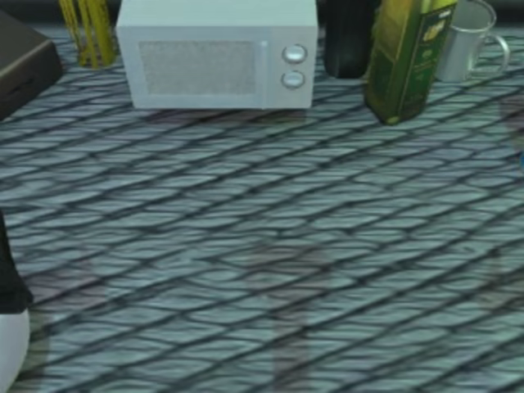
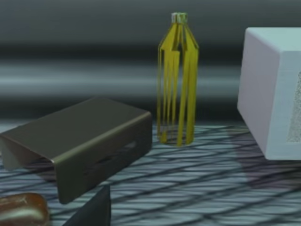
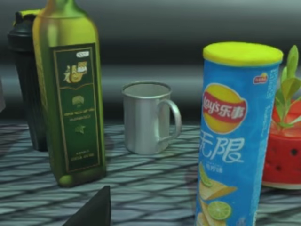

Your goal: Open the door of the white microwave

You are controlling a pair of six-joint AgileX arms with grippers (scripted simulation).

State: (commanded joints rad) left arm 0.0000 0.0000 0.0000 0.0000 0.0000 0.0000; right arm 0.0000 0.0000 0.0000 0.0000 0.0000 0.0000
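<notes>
Left arm (image 1: 10, 327) parked at the near left edge of the table (image 1: 270, 246); right arm out of the top view. Finger state on either gripper: cannot tell. Microwave (image 1: 217, 53) at the far edge, left of centre: white box, door (image 1: 196, 70) flush and closed, grey speckled mesh window, two silver knobs (image 1: 294, 65) stacked to its right. Dark box (image 1: 24, 65) far left; green bottle (image 1: 408, 57) to the microwave's right.
</notes>
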